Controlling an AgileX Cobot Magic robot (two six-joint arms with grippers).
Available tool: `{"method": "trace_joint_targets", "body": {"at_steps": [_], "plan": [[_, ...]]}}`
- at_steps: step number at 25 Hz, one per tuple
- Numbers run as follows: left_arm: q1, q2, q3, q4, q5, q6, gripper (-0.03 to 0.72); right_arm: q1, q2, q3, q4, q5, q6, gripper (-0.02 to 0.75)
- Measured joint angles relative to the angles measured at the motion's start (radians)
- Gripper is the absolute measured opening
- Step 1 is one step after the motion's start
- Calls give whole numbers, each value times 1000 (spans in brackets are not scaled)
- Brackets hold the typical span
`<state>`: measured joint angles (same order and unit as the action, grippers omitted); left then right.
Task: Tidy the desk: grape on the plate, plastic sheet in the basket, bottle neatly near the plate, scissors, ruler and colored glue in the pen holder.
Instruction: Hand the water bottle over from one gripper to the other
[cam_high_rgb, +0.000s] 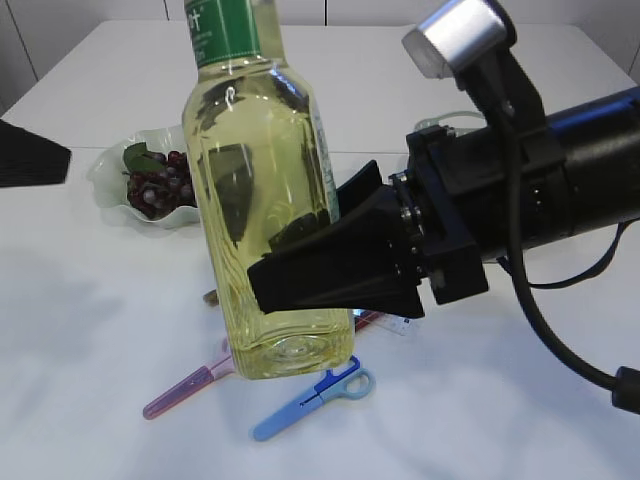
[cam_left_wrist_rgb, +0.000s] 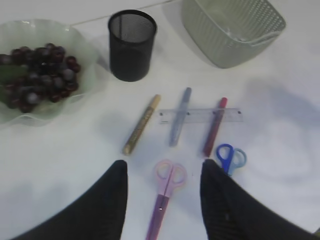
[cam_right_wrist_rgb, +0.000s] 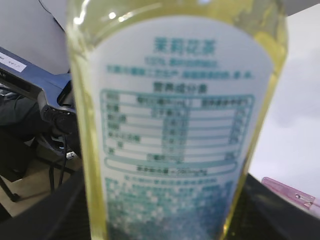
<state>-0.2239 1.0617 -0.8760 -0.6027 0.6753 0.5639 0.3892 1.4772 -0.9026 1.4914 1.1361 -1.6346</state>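
Clamped around the bottle (cam_high_rgb: 262, 190), right gripper (cam_high_rgb: 300, 255) jaws either side of its lower body, base lifted clear of the table (cam_high_rgb: 500, 410) and tilted. Spread apart over the pink scissors (cam_left_wrist_rgb: 164, 195), left gripper (cam_left_wrist_rgb: 165, 200) jaws, handles lying between the tips, nothing gripped.

Bottle (cam_high_rgb: 265, 200): pale yellow liquid, green label on the neck, white back label with teal print. Grapes (cam_left_wrist_rgb: 37, 75) dark purple-red on a translucent pale green plate (cam_left_wrist_rgb: 92, 55). Pen holder (cam_left_wrist_rgb: 132, 45) black mesh; basket (cam_left_wrist_rgb: 232, 30) grey-green weave. Scissors: one pink (cam_left_wrist_rgb: 165, 192), one blue (cam_left_wrist_rgb: 230, 157). Glue pens gold (cam_left_wrist_rgb: 142, 124), grey-blue (cam_left_wrist_rgb: 180, 116), red (cam_left_wrist_rgb: 215, 126). Ruler (cam_left_wrist_rgb: 200, 115) clear. Tabletop (cam_left_wrist_rgb: 280, 130) white.
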Motion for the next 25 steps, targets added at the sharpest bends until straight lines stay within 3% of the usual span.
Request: {"method": "trace_joint_targets", "body": {"at_steps": [4, 7, 10, 14, 18, 25], "plan": [[7, 72, 31, -261, -24, 282, 351, 0, 0, 0, 4, 0, -9, 512], [57, 133, 33, -461, 0, 481, 351, 0, 0, 0, 12, 0, -15, 512], [161, 220, 33, -684, 111, 689, 351, 0, 0, 0, 35, 0, -20, 512], [336, 349, 33, -869, 395, 879, 351, 0, 0, 0, 43, 0, -29, 512], [395, 415, 33, -909, 464, 921, 351, 0, 0, 0, 56, 0, -35, 512], [268, 372, 33, -911, 490, 931, 351, 0, 0, 0, 96, 0, -62, 512]]}}
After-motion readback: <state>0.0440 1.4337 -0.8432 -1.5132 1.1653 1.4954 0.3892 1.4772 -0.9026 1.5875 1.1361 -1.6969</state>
